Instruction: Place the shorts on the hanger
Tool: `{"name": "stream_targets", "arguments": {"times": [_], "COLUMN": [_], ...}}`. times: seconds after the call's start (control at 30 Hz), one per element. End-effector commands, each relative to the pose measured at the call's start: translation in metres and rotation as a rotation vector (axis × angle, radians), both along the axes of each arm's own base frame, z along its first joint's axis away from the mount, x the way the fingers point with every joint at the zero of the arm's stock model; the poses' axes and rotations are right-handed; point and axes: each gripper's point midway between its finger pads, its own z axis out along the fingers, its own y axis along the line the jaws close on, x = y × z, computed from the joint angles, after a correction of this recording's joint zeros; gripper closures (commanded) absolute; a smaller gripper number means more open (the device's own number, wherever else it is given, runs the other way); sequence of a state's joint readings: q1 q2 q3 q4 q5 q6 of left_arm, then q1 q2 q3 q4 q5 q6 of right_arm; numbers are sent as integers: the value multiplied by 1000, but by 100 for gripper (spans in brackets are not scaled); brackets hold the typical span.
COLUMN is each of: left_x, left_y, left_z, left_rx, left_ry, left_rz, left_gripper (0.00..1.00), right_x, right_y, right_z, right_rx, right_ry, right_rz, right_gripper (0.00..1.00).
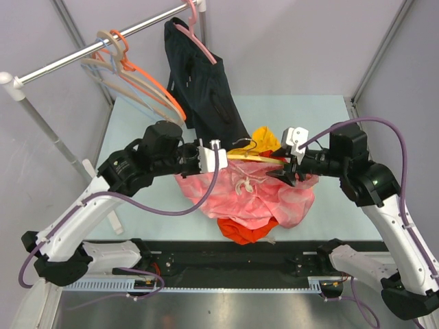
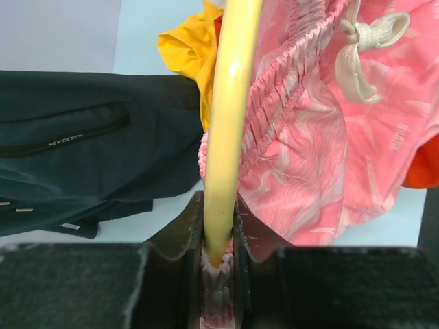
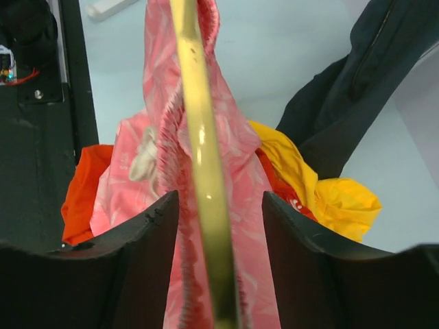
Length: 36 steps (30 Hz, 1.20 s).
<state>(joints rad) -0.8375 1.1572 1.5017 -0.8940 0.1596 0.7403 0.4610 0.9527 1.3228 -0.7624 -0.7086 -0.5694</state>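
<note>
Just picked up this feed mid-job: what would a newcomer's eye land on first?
The pink mottled fabric shorts hang mid-table from the thin bright yellow plastic hanger, held up between both arms. The left end effector is clamped on hanger and waistband together, while the right end effector straddles the bar with its jaws apart. Behind, a black garment hangs at the metal rail.
</note>
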Motion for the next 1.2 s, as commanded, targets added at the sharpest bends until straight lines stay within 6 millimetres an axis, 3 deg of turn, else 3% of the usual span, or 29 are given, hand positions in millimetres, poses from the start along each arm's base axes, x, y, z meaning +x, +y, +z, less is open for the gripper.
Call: {"name": "stream_targets", "arguments": {"times": [0.0,0.07,0.17,0.2,0.3,0.33,0.43,0.6,0.7,0.9,1.03,1.17], "left_x": [-17,-17,-14,-14,-13,-13,-11,-6,-9,-3,-1,-2], "left_y": [5,9,19,20,24,26,35,51,57,75,86,93], "left_z": [33,26,26,26,29,32,45,65,90,139,160,174], "left_rx": [-123,-123,-128,-134,-145,-151,-202,-285,-385,-555,-657,-724], "left_ry": [-66,-77,-94,-83,-65,-60,-47,-60,-85,-157,-170,-167], "left_rz": [-79,-87,-62,-52,-26,-17,23,111,148,266,324,349], "left_gripper": [100,100,100,100,79,66,50,35,22,8,3,2], "right_x": [-3,-9,-15,-16,-13,-11,-4,11,19,50,73,82], "right_y": [-6,-8,-8,-8,-8,-8,-10,-18,-18,-19,-18,-11], "right_z": [6,3,-1,0,11,15,29,32,41,57,69,86], "right_rx": [-50,-58,-61,-56,-17,-1,32,16,44,50,65,94], "right_ry": [-68,-51,-22,-17,-33,-38,-46,-8,12,29,52,43], "right_rz": [-5,9,21,15,-19,-32,-85,-189,-237,-356,-443,-451], "right_gripper": [53,63,100,100,100,100,100,100,100,100,100,100]}}
